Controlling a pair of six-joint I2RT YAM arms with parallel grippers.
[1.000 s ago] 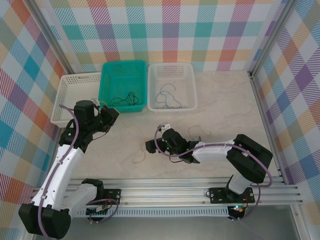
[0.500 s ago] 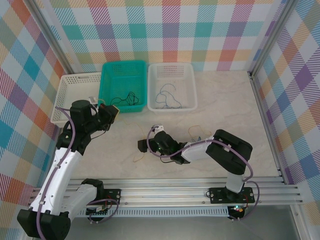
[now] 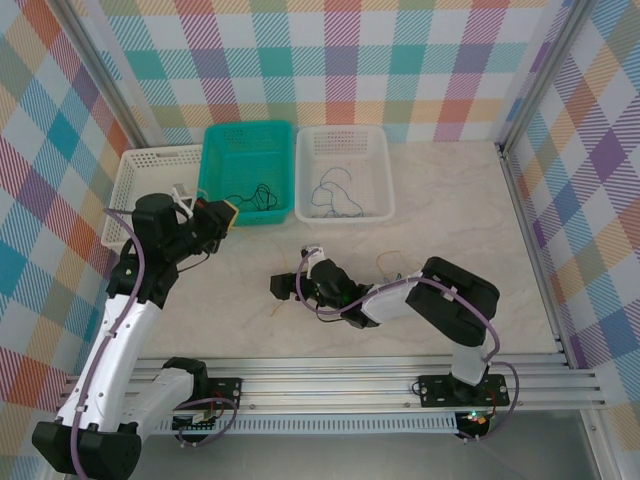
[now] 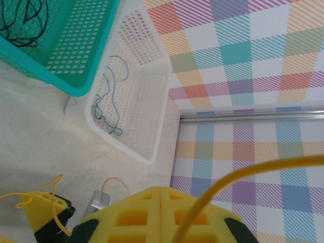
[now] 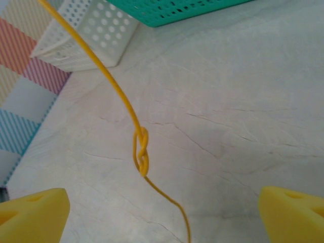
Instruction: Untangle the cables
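the left jaws, at about 9 o'clock on the desk (image 3: 450, 210) in the overhead view, are clenched on a yellow cable (image 4: 243, 174). their foam pads (image 4: 131, 217) meet flush, and the strand leaves between them toward 2 o'clock in the left wrist view. the right jaws sit near the desk's centre, released and spread wide, with their pads (image 5: 35, 210) at the two bottom corners of the right wrist view. the yellow cable hangs between those pads, touching neither (a small knot (image 5: 142, 154) sits partway along it). at 12 o'clock, the teal basket (image 3: 212, 160) holds black cables (image 3: 250, 195). the white basket (image 3: 385, 170), just beside it at its 3 o'clock, holds blue cables (image 3: 335, 195). another yellow loop (image 3: 388, 262) lies on the desk by the right arm.
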